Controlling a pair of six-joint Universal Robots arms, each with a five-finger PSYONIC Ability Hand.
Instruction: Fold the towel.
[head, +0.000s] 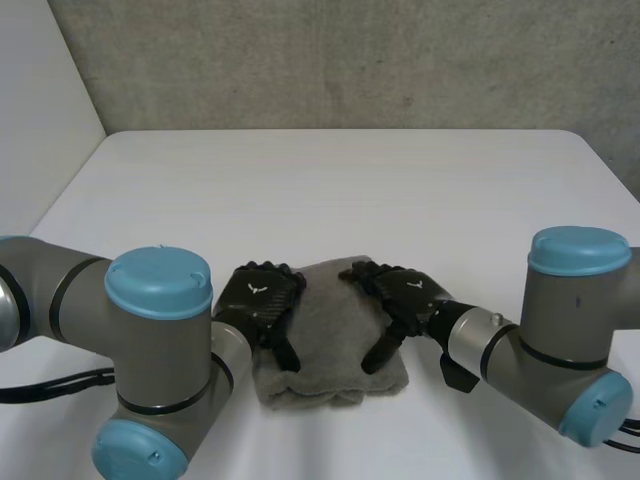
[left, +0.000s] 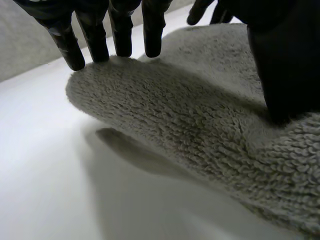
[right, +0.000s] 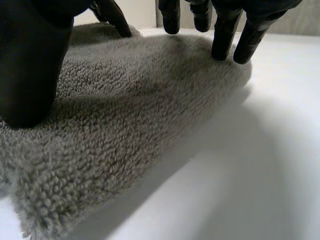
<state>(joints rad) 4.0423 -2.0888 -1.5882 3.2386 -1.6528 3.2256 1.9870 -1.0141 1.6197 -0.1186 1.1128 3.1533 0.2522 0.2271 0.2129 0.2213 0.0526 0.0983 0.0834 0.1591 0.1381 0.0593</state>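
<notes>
Under left robot hand (head: 262, 292), right robot hand (head: 405, 290), towel (head: 335, 325)

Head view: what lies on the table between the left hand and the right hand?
The bare middle of the grey towel fills the gap between the left hand and the right hand, as the head view shows. Nothing else lies there.

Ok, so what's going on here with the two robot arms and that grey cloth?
The two arms are working on a grey towel on the white table. The towel lies as a small, thick pad close to the robot. The left hand rests on its left part and the right hand on its right part. Both have fairly straight fingers pressing down on the cloth rather than gripping it.
</notes>
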